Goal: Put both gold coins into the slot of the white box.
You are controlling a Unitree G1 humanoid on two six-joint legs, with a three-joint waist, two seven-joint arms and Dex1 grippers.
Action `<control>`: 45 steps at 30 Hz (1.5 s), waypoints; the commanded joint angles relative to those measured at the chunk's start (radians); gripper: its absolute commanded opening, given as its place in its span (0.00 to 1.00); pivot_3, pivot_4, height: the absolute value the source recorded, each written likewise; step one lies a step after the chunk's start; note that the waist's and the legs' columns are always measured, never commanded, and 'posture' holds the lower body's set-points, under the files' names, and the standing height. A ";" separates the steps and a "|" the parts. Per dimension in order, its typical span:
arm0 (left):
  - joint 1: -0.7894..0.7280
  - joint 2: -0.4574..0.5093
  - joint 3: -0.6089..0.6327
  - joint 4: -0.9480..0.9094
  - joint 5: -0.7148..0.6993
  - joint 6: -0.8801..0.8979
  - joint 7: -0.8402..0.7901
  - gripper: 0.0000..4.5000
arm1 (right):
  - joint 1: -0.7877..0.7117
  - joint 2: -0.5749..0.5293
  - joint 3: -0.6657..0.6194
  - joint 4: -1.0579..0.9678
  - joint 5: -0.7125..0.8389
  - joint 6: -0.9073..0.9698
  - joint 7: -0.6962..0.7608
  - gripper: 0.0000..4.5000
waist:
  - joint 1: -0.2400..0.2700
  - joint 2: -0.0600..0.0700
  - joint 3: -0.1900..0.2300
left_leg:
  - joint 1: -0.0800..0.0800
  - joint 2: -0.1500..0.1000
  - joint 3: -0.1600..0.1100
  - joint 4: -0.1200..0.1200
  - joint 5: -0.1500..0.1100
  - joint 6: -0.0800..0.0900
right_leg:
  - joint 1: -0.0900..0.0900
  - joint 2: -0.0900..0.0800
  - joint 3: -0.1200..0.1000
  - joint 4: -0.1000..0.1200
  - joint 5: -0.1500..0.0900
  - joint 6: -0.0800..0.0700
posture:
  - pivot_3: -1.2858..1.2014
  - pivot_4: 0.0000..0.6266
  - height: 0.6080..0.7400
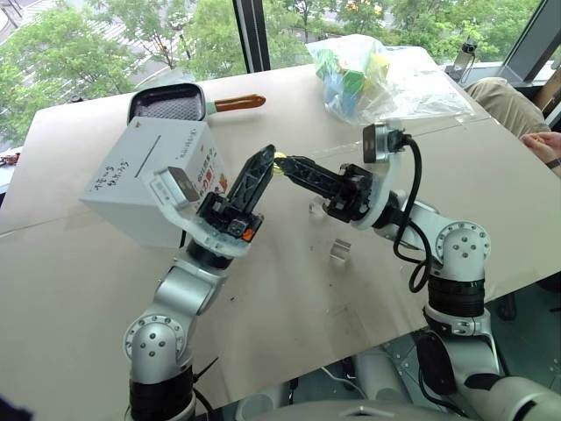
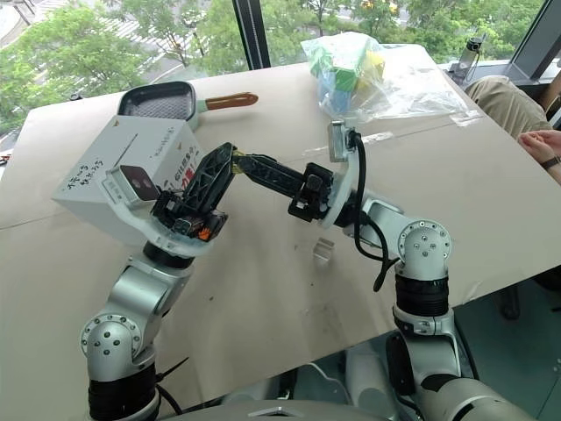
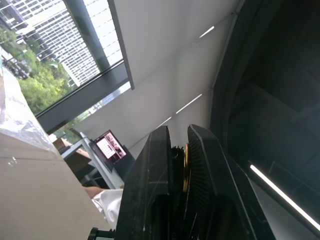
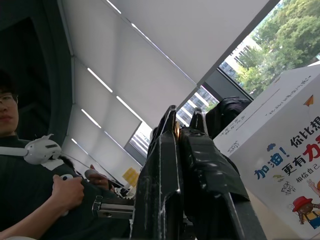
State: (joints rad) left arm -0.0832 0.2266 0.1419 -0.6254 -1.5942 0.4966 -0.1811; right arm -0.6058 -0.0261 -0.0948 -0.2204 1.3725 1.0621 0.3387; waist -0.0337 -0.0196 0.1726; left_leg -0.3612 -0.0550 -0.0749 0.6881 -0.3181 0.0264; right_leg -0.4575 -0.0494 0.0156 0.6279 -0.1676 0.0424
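Observation:
The white box [image 1: 149, 180] stands tilted at the table's left, with the thin dark slot [image 1: 164, 139] on its upper face. Just right of the box, above the table, my two grippers meet tip to tip. A gold coin [image 1: 280, 160] shows as a yellow glint where they meet. My left gripper [image 1: 267, 160] reaches up from the lower left and is shut on the coin [image 3: 185, 167], seen edge-on between its fingers. My right gripper [image 1: 289, 164] comes in from the right, shut, with a gold sliver [image 4: 177, 131] between its fingers.
A black pan with an orange handle [image 1: 166, 105] lies behind the box. A clear bag of coloured blocks [image 1: 359, 70] sits at the back. Two small clear cubes [image 1: 340, 250] rest under my right arm. A person's hand [image 1: 545, 145] is at the right edge.

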 commanded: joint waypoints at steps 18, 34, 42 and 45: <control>-0.032 0.060 -0.053 -0.004 -0.023 0.032 0.050 0.00 | -0.003 -0.024 0.038 -0.069 0.089 -0.039 -0.013 0.20 | 0.001 0.000 0.000 | 0.000 0.000 0.000 0.000 0.000 0.000 | 0.000 0.000 0.000 0.000 0.000 0.000 | 0.52 0.24 0.85; -0.410 0.795 0.221 0.093 0.009 0.235 0.494 0.00 | -0.135 -0.332 0.196 0.093 -0.654 -0.578 0.525 0.73 | 0.003 0.000 0.002 | 0.000 0.001 -0.001 -0.003 0.000 0.000 | -0.001 0.000 0.000 -0.002 0.000 0.001 | 0.52 0.24 0.85; -0.420 0.953 0.201 0.176 0.164 0.383 0.631 0.00 | -0.205 -0.310 0.195 0.093 -0.670 -0.591 0.617 0.73 | 0.006 -0.001 0.003 | -0.005 -0.001 -0.003 -0.004 0.000 -0.001 | -0.006 -0.001 0.000 -0.002 0.000 0.000 | 0.52 0.24 0.85; -0.392 0.954 0.202 0.170 0.206 0.421 0.616 0.00 | -0.204 -0.313 0.197 0.101 -0.685 -0.588 0.637 0.73 | 0.009 0.000 0.003 | -0.005 -0.001 -0.003 -0.004 0.000 -0.001 | -0.006 -0.002 0.000 -0.002 0.000 0.000 | 0.52 0.24 0.85</control>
State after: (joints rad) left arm -0.4834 1.1571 0.3246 -0.4409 -1.4362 0.8953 0.4445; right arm -0.7900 -0.3359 0.1106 -0.1045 0.6938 0.4935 0.9559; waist -0.0247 -0.0201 0.1757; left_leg -0.3667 -0.0560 -0.0780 0.6843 -0.3181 0.0256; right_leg -0.4640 -0.0515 0.0156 0.6258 -0.1678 0.0428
